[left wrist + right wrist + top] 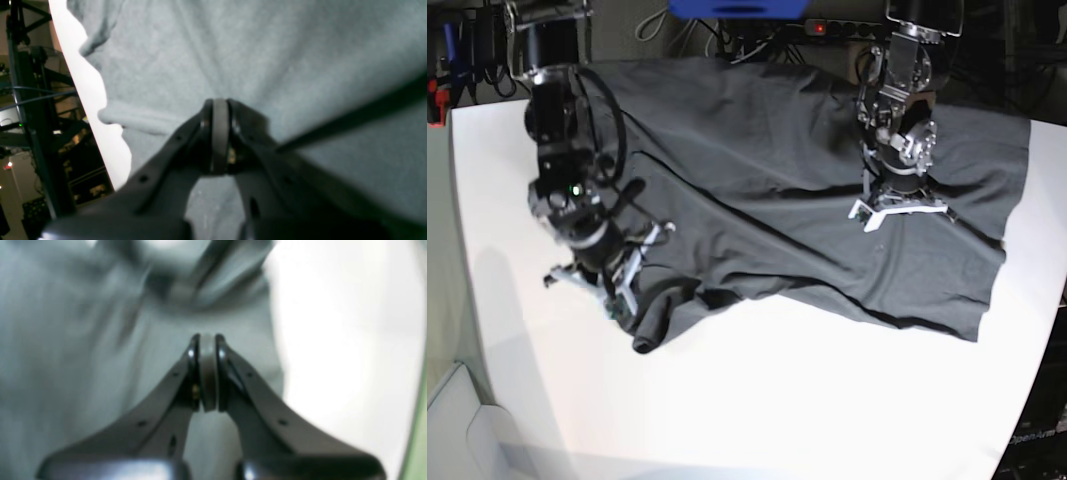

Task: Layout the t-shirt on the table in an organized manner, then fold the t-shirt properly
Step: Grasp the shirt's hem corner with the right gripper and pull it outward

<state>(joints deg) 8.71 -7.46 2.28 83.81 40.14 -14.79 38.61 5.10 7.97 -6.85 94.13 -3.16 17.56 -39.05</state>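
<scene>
Charcoal t-shirt sprawls rumpled across far half of white table, long axis side to side. Left gripper and right gripper, jaws pressed together, each hover over cloth at opposite ends; pinch unclear.

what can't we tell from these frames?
- Right wrist view: blurred; t-shirt folds unreadable; whether the shut right gripper pinches cloth is unclear.
- Left wrist view: left gripper tips low over fabric, any contact hidden.
- Base view: shirt's far edge hidden behind the arms; label not visible.
</scene>
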